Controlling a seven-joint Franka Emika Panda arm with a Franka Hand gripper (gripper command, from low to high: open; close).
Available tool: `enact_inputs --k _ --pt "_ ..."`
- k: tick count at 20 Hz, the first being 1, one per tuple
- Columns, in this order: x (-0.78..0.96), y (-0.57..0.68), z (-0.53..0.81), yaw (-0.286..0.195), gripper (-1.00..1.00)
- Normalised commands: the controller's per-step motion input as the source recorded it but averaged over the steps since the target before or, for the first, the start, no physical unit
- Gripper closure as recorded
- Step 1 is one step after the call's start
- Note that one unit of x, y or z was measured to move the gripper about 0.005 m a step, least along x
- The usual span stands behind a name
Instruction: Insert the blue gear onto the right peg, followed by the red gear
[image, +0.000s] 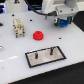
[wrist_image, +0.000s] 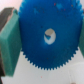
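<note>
In the wrist view the blue gear (wrist_image: 47, 35) fills most of the frame, with its toothed rim and a pale centre hole visible. My gripper (wrist_image: 46, 42) is shut on it, with a teal finger pad (wrist_image: 10, 42) pressed against one side. In the exterior view my gripper (image: 62, 20) is raised at the back right, with bits of the blue gear (image: 64, 22) showing under it. The red gear (image: 38, 35) lies flat on the white table, apart from the gripper. The pale, black-edged base plate (image: 46, 59) with two upright pegs sits in front; the right peg (image: 50, 50) is bare.
A white and tan block-like object (image: 18, 26) stands at the exterior view's left, behind the red gear. The left peg (image: 36, 56) stands on the same base plate. A small dark item (image: 1, 48) shows at the left edge.
</note>
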Motion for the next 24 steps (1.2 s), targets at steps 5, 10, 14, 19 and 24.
enact_inputs --k 5,10,14,19,24 --pt "0.50 -0.29 0.53 0.000 1.00" --pt "0.63 -0.29 0.55 0.000 1.00" --pt "0.65 -0.30 0.51 0.000 1.00" --pt "0.74 -0.30 0.44 0.000 1.00" --pt "0.78 -0.30 0.39 0.000 1.00"
